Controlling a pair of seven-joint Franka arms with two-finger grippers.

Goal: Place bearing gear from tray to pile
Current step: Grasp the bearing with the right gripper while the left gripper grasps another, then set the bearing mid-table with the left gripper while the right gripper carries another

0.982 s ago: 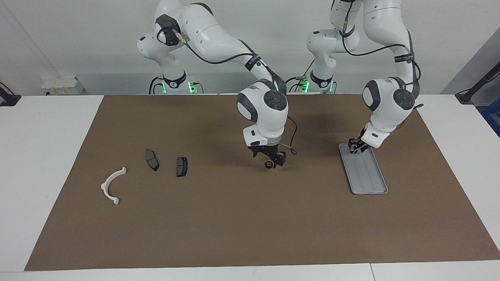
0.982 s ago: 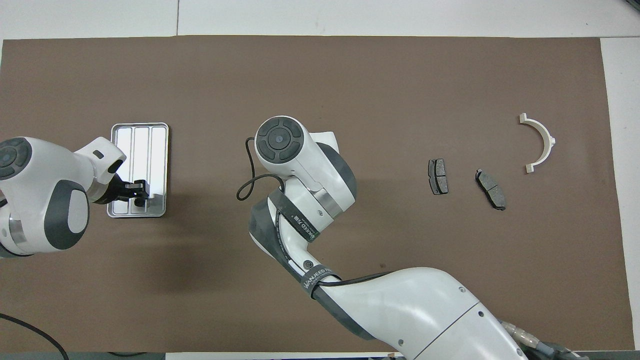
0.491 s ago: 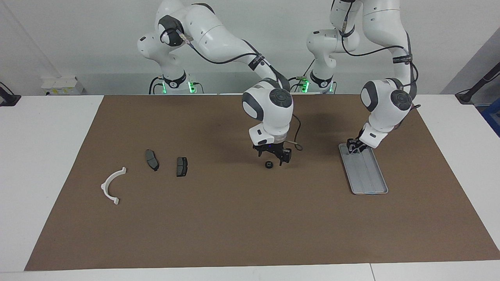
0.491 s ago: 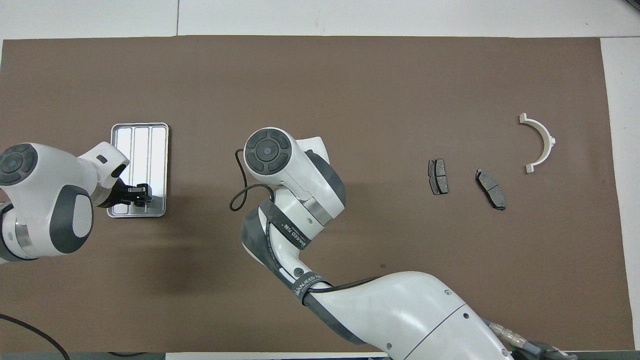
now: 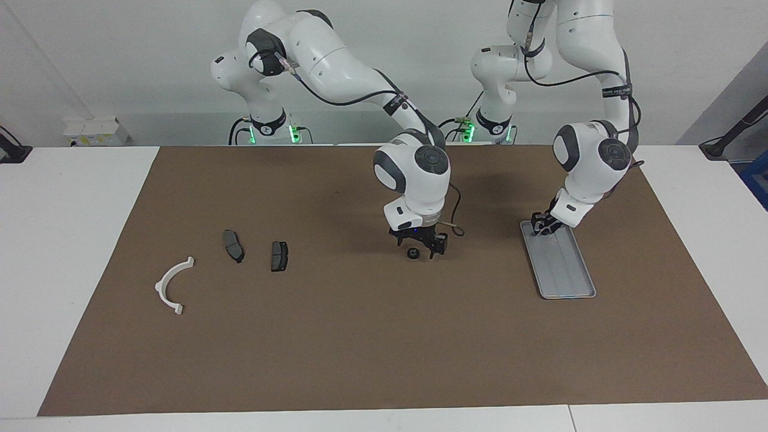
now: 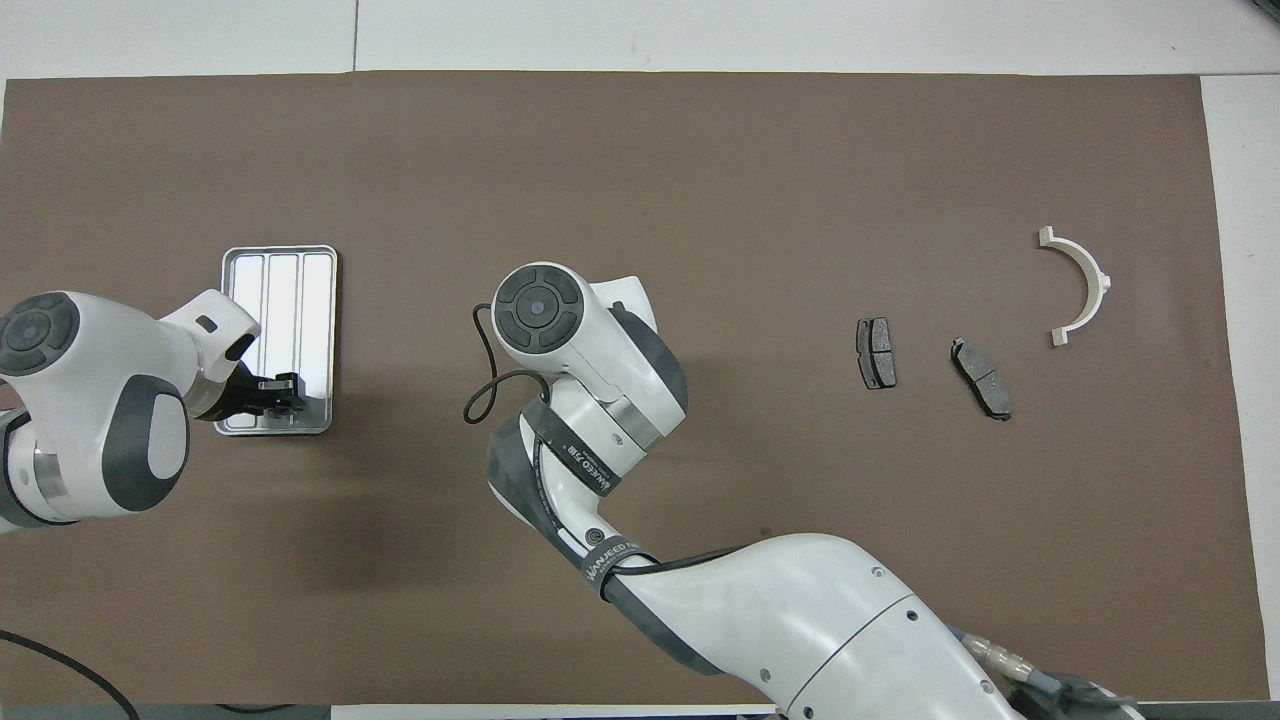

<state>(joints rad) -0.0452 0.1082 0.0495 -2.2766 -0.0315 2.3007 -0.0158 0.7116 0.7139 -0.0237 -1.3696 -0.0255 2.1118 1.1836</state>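
Facing view, Lena: where is the bearing gear [image 5: 413,253], and what has hold of it?

Nothing holds it, Tom. It lies on the brown mat [image 5: 360,348] at mid-table, between the tray [image 5: 570,282] and the pile [image 5: 233,246] and well apart from both. The right gripper [image 5: 417,249] is low over it with its jaws spread wide, one on either side. I cannot tell whether they touch it. From overhead the right arm hides the gear completely.

And the left gripper [image 5: 545,225]?

It is at the tray's end nearer the robots. I cannot tell whether it is clenched, released or gripping the rim.

So what could go wrong?

The gear is small and round. If the jaws close off-centre, I reckon one tip meets it first and knocks it away or tips it onto its edge to roll. A shallow pinch could drop it on the way across. At the pile, a careless release might send it against the nearest dark pad [image 5: 279,256] or off toward the white bracket [image 5: 171,287].

Any writing?

Two black bands [image 6: 598,462] on the right arm read roughly "WANJEED" in the overhead view. The characters after that are too small to read, and so is the left arm's band.
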